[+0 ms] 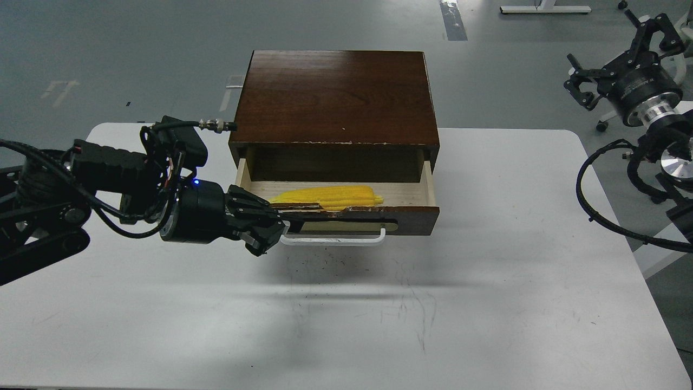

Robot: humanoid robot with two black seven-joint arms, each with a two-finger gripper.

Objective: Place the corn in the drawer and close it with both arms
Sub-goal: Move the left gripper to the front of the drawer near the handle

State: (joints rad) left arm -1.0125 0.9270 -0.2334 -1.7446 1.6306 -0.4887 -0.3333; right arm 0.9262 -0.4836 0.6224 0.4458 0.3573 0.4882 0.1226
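Observation:
The yellow corn (327, 196) lies inside the open drawer (417, 219) of the dark brown wooden box (335, 97), along the drawer's front. The drawer is pulled out, with its white bar handle (346, 241) facing me. My left gripper (275, 230) is low at the left end of the drawer front, by the handle's left end, with its fingers (254, 203) closed and holding nothing. I cannot tell whether it touches the front. My right gripper (617, 57) is open and empty, raised far to the right, beyond the table.
The box stands at the back middle of the white table (487, 303). The left arm (108, 189) lies low across the table's left side. Black cables (601, 211) hang at the table's right edge.

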